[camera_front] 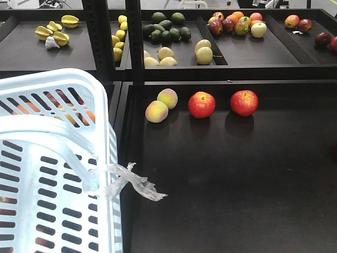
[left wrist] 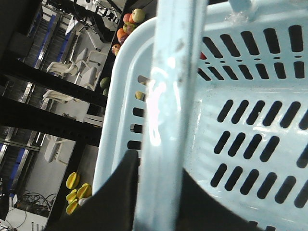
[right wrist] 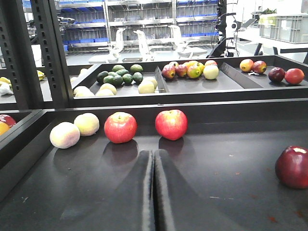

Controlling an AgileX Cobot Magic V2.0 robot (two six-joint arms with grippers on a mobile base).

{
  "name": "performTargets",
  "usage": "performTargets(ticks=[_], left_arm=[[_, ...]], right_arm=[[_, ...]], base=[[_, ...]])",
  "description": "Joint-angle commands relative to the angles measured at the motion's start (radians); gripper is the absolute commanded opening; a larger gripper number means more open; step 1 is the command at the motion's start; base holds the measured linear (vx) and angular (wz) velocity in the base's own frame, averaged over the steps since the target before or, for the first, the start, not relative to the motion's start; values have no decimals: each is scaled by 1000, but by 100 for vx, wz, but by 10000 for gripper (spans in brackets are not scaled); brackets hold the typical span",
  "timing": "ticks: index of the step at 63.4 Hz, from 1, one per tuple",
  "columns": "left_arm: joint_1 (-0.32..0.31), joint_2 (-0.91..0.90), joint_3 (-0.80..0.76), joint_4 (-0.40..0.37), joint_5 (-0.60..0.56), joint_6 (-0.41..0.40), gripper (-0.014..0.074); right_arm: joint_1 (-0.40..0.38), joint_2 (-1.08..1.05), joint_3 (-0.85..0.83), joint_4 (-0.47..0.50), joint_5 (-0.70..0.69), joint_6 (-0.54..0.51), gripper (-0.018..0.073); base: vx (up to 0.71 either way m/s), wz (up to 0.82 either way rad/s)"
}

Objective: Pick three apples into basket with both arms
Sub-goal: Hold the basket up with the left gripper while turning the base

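Basket handle in my left pincer (left wrist: 159,173); right pincer (right wrist: 154,159) empty, low over the dark tray (right wrist: 231,187).
My left pincer is clamped on the swing handle (left wrist: 168,96) of the basket (camera_front: 52,95), at the tray's left edge. My right pincer's fingers are pressed together, holding nothing. One apple (right wrist: 120,127) and a second apple (right wrist: 171,124) sit side by side on the tray, near two peaches (right wrist: 65,134). A third apple (right wrist: 292,166), darker, lies well apart on the right.
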Motion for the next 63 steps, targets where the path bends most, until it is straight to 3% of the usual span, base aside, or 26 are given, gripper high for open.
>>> performTargets(ticks=[1,63], left_arm=[[-3,2,-34,4,-94,-17,-8],[-3,2,-34,4,-94,-17,-8]], right_arm=[[3,-11,14,-6,-79,-7,-9],[3,-11,14,-6,-79,-7,-9]], base=[[0,0],[-3,13]])
